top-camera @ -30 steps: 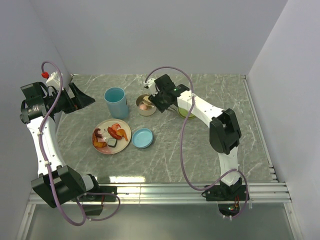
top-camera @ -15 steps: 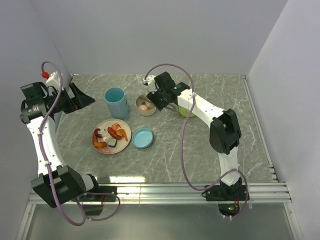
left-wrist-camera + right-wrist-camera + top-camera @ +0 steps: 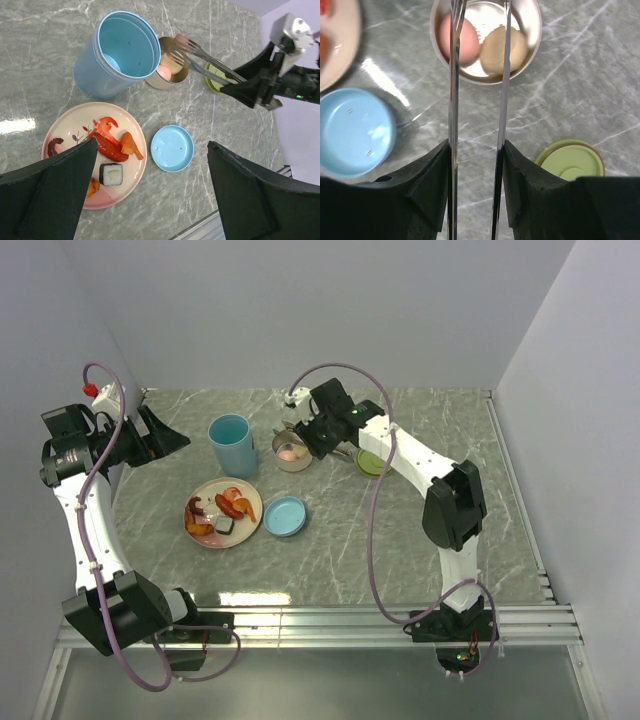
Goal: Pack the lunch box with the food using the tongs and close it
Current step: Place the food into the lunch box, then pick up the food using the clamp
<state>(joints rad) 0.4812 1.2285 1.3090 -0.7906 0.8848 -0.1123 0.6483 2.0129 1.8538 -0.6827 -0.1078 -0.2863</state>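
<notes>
My right gripper (image 3: pixel 476 150) is shut on the tongs (image 3: pixel 453 75), one finger pressing on each silver arm. The arms stand apart, and their tips hang over a small steel bowl (image 3: pixel 292 451). A pink egg (image 3: pixel 461 39) and a beige egg (image 3: pixel 502 49) lie in that bowl. The lunch box (image 3: pixel 117 55), a tall blue round container, stands open right beside it. On the pink-and-cream plate (image 3: pixel 75 117) lie the food pieces: red shrimp bits (image 3: pixel 107 142) and a black-and-white roll (image 3: pixel 110 174). My left gripper (image 3: pixel 150 185) hangs open, high at the far left, holding nothing.
A blue lid (image 3: pixel 172 148) lies flat to the right of the plate. A green lid (image 3: pixel 570 160) lies to the right of the steel bowl. White walls close the table at the back and on both sides.
My right gripper has risen a little with the tongs, whose tips stay over the steel bowl. The left arm has not moved.
</notes>
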